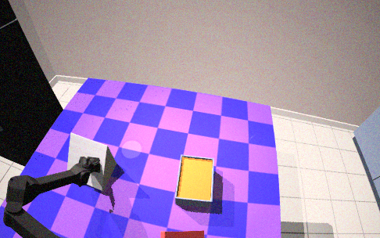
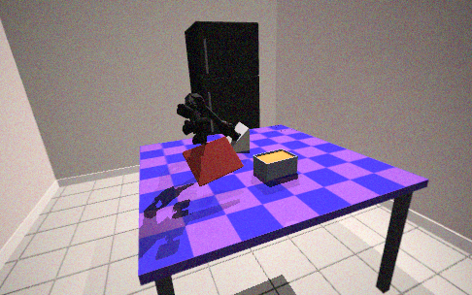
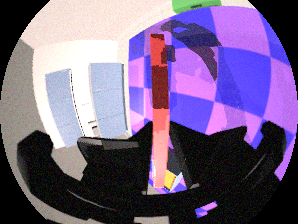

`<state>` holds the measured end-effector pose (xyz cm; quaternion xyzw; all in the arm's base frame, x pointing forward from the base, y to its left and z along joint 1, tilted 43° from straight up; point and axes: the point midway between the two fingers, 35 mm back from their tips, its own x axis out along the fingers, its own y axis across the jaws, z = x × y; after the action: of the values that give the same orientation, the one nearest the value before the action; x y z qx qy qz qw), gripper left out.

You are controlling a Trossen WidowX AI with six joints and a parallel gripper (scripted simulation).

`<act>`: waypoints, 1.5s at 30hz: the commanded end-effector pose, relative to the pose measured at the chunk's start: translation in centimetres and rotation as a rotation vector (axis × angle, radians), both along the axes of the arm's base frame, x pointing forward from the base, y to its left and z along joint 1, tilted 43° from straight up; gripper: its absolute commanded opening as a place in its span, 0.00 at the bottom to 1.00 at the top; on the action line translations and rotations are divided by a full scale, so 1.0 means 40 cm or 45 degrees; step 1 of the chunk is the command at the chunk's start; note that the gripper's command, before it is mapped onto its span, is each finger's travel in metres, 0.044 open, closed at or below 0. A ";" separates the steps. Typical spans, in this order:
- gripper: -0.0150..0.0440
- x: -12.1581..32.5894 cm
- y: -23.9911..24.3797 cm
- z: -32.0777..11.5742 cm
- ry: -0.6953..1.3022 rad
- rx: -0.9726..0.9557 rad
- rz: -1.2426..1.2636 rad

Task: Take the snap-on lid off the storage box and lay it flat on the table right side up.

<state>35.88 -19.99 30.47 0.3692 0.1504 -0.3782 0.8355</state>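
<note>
The gripper (image 2: 199, 140) (image 3: 160, 124) is pinching the red lid (image 1: 182, 235) (image 2: 217, 160) (image 3: 160, 90), which runs edge-on between the fingers in the wrist view and hangs on a slant in the exterior one, looking raised off the table (image 1: 166, 145) (image 2: 314, 209) (image 3: 242, 75), its shadow apart from it; the storage box (image 1: 198, 205) (image 2: 277, 171) (image 3: 178, 181) stands upright and well apart from the lid, open at the top with yellow showing inside, so I'd call the pulling-off finished and the laying-down the step in hand; next, to my mind, the wrist needs to turn the lid level with its top face up, bring it down gently clear of the box, and let go only once it lies flat, since dropped at this tilt it could land on an edge and tip the wrong way up; as for what's hard to make out, the top view cuts off the gripper and nearly all the lid, leaving the arm (image 1: 45, 185) running out at the bottom, the exterior view blurs the dark fingers into the wrist, the lid's far face is hidden there, and I can't tell how high its lowest corner is
</note>
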 end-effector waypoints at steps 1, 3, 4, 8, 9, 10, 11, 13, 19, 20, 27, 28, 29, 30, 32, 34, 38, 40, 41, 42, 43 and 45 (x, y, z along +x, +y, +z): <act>0.25 0.002 0.000 -0.003 -0.006 0.000 0.014; 0.25 0.002 -0.003 -0.006 -0.006 0.000 0.014; 0.25 0.001 -0.004 -0.008 -0.006 0.000 0.014; 0.25 0.000 -0.010 -0.013 -0.006 0.000 0.014; 0.25 0.000 -0.011 -0.015 -0.006 0.000 0.014; 0.25 0.000 -0.012 -0.016 -0.006 0.000 0.014; 0.25 0.000 -0.014 -0.017 -0.007 0.000 0.014; 0.25 -0.001 -0.016 -0.020 -0.007 0.000 0.014; 0.25 -0.002 -0.024 -0.029 -0.007 -0.001 0.014; 0.25 -0.003 -0.026 -0.030 -0.007 -0.001 0.014; 0.25 -0.005 -0.035 -0.040 -0.007 -0.001 0.014; 0.25 -0.005 -0.036 -0.042 -0.007 -0.001 0.014; 0.25 -0.005 -0.038 -0.043 -0.007 -0.002 0.014; 0.25 -0.005 -0.039 -0.045 -0.007 -0.002 0.014; 0.25 -0.006 -0.042 -0.047 -0.007 -0.002 0.014; 0.25 -0.006 -0.044 -0.050 -0.007 -0.002 0.014; 0.25 -0.007 -0.050 -0.056 -0.007 -0.002 0.014; 0.25 -0.008 -0.052 -0.059 -0.007 -0.002 0.014; 0.25 -0.008 -0.054 -0.060 -0.007 -0.002 0.014; 0.25 -0.009 -0.055 -0.062 -0.007 -0.002 0.014; 0.25 -0.009 -0.056 -0.063 -0.007 -0.003 0.014; 0.25 -0.009 -0.059 -0.066 -0.007 -0.003 0.014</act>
<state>35.38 -22.38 27.97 0.3682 0.1491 -0.3782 0.8361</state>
